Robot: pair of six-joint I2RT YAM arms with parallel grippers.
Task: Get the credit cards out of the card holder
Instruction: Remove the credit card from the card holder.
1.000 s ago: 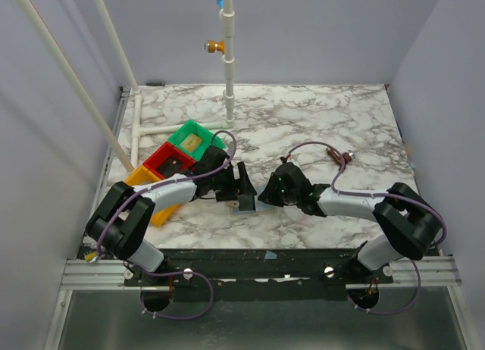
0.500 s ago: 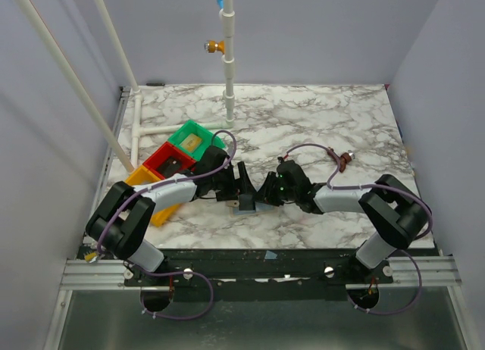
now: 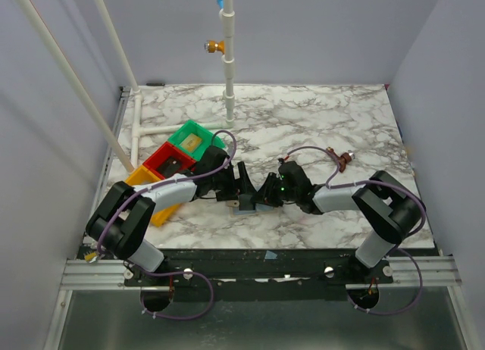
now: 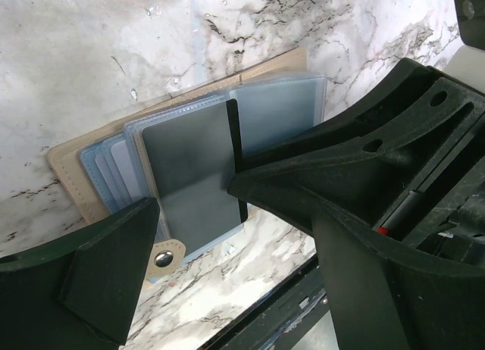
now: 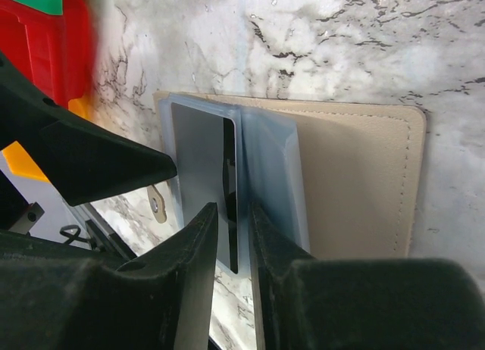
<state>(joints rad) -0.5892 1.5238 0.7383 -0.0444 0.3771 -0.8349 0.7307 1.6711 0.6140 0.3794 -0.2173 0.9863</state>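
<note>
The tan card holder [image 3: 246, 207] lies open on the marble between my two grippers, grey-blue sleeves fanned out. It shows in the left wrist view [image 4: 72, 168] and the right wrist view [image 5: 356, 183]. A dark grey card [image 4: 189, 176] stands up from the sleeves, its black edge raised. My right gripper [image 3: 264, 197] straddles that card's edge [image 5: 229, 183] with the jaws only a narrow gap apart [image 5: 233, 211]; a sliver of space shows on each side. My left gripper [image 3: 244, 185] is wide open over the holder's near side [image 4: 193, 206], one finger [image 4: 98, 274] beside the stud tab [image 4: 163, 259].
Green [image 3: 193, 138], red [image 3: 168, 159] and orange [image 3: 140, 176] trays sit in a row behind and under the left arm, the red one close in the right wrist view [image 5: 53, 47]. A white pipe post [image 3: 229, 62] stands at the back. The table's front edge [image 4: 288, 297] is on the near side of the holder.
My right gripper has barely moved and sits around the raised card's edge. The left gripper has stayed in place.
</note>
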